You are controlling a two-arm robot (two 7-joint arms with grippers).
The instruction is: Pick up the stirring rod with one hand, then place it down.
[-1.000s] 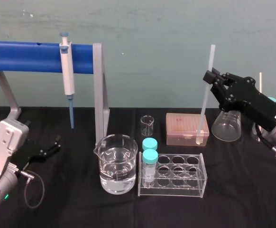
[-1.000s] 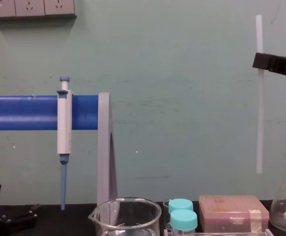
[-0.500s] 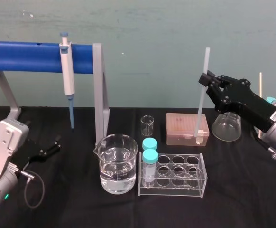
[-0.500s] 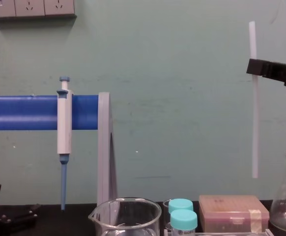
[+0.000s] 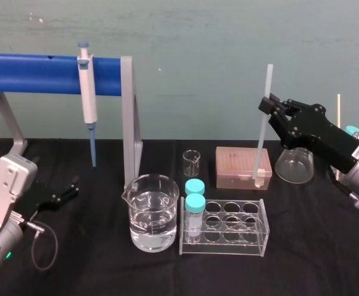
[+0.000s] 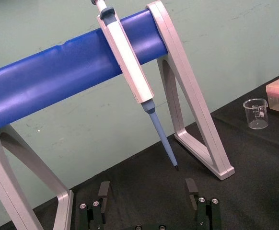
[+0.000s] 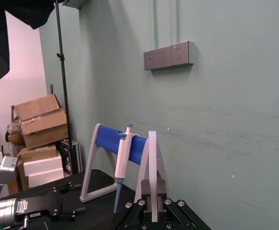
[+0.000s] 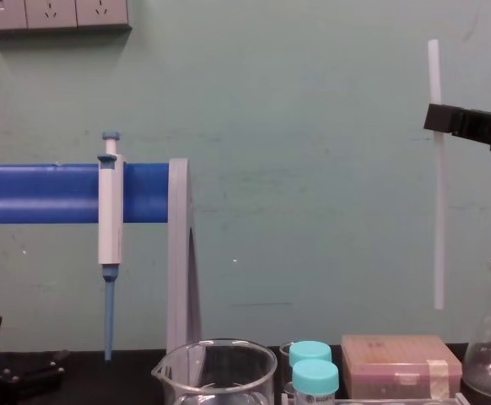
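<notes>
The stirring rod [image 5: 263,123] is a thin translucent white stick, held nearly upright in the air at the right. My right gripper [image 5: 267,105] is shut on its upper part. In the chest view the stirring rod [image 8: 437,211] hangs from the right gripper [image 8: 435,118] with its lower end a little above the pink tip box [image 8: 401,364]. The right wrist view shows the stirring rod [image 7: 152,163] rising between the black fingers [image 7: 140,207]. My left gripper [image 5: 71,188] rests parked at the table's left, its fingers [image 6: 103,189] spread open with nothing between them.
A beaker of water [image 5: 152,213] and a clear tube rack [image 5: 226,231] with two cyan-capped tubes stand in front. Behind them are a small beaker [image 5: 192,162], the tip box [image 5: 243,166] and a flask [image 5: 295,163]. A pipette [image 5: 88,92] hangs on the blue stand [image 5: 37,73].
My right gripper has carried the stirring rod a little to the left and slightly lower. The left arm has stayed still.
</notes>
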